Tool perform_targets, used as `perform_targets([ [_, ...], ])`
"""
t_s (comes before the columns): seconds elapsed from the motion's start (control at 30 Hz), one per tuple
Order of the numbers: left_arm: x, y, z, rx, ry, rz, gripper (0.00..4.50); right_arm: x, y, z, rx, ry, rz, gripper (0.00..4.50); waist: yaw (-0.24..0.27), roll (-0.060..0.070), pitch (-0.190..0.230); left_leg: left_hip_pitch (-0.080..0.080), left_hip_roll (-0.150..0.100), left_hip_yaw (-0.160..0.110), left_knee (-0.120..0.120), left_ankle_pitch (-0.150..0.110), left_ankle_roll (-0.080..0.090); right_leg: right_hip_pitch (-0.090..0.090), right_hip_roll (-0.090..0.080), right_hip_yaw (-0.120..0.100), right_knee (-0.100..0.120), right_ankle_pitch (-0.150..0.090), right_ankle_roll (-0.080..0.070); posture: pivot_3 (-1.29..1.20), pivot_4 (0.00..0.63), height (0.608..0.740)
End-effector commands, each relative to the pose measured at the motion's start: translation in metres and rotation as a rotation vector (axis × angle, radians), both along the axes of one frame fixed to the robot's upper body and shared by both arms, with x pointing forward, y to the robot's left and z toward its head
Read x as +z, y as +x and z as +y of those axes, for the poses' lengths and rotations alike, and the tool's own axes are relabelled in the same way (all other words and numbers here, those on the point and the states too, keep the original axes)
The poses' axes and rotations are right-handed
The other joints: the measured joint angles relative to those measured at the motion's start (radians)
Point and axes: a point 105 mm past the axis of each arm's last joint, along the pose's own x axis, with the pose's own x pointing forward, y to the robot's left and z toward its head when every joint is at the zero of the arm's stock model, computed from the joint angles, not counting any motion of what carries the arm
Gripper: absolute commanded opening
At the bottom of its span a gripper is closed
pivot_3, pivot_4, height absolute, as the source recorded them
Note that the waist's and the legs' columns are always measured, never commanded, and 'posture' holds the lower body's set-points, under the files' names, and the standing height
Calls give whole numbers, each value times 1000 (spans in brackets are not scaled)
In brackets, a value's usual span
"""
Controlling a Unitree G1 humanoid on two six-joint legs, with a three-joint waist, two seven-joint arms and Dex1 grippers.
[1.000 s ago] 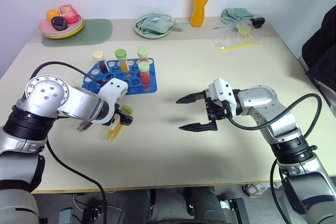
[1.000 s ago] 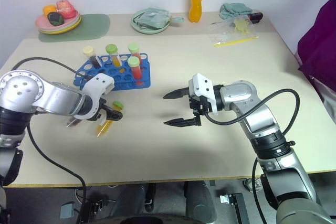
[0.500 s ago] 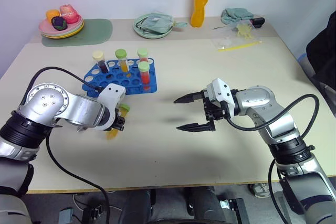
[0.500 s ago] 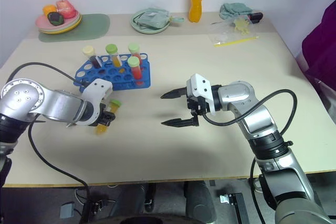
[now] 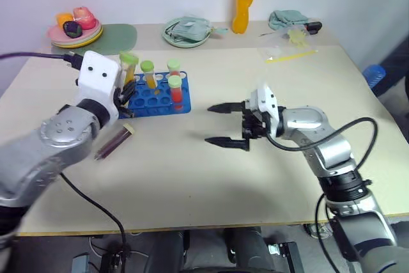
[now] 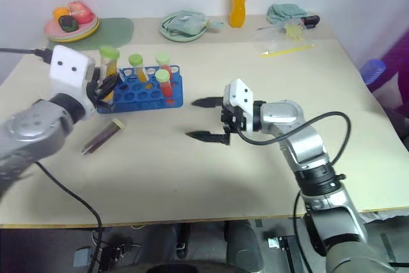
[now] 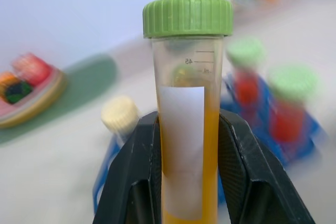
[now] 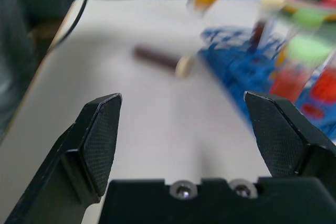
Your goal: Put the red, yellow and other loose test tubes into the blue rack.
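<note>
My left gripper [image 5: 126, 83] is shut on a yellow-orange test tube [image 7: 187, 129] with a green cap [image 5: 128, 59]. It holds the tube upright above the left end of the blue rack [image 5: 156, 104], with its black fingers [image 7: 134, 182] clamped on both sides. A dark purple-brown tube [image 5: 113, 142] with a cream cap lies flat on the table in front of the rack. The rack has several capped tubes standing in it, among them a red one [image 5: 176, 93]. My right gripper [image 5: 227, 124] hovers open and empty over the table to the right of the rack, pointing toward it.
Along the table's far edge stand a tall orange drink bottle [image 5: 243, 4], a plate of toy fruit [image 5: 73, 30] on a green mat [image 5: 115, 36], a green plate with a cloth [image 5: 186, 30] and a plastic bag [image 5: 287, 46].
My left gripper closed on the yellow-orange tube lying on the table, lifted it and turned it upright over the rack's left end. The right gripper drifted slightly left, still open.
</note>
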Motion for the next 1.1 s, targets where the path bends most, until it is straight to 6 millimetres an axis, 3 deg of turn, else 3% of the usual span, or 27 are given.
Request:
perform_targets([
  [0.03, 7, 10, -5, 60, -16, -220, 1144, 12, 14, 0, -125, 89, -20, 4159, 8, -1, 0, -1, 0, 0, 1, -1, 1, 0, 0, 0, 0, 0, 0, 0, 150, 729],
  [0.27, -23, 28, -42, -27, -66, -320, 1144, 1, 4, -1, -157, 125, 45, 4159, 7, -2, -1, -2, -2, 0, 2, -3, 6, -1, -3, 0, -1, 1, 2, 0, 150, 729],
  [0.67, -46, 37, -42, -13, -47, -309, 1144, -1, 1, -9, -198, 120, 63, 4159, 2, -1, -1, -1, 0, 0, 2, -5, 8, -2, -1, 0, 2, 1, 2, 0, 150, 729],
  [1.1, -64, 39, -35, 23, -80, -242, 1144, -2, 1, -5, -174, 114, 63, 4159, 5, -1, -1, -1, 0, 0, 3, -5, 8, -2, -1, 0, 2, 1, 3, 0, 150, 729],
])
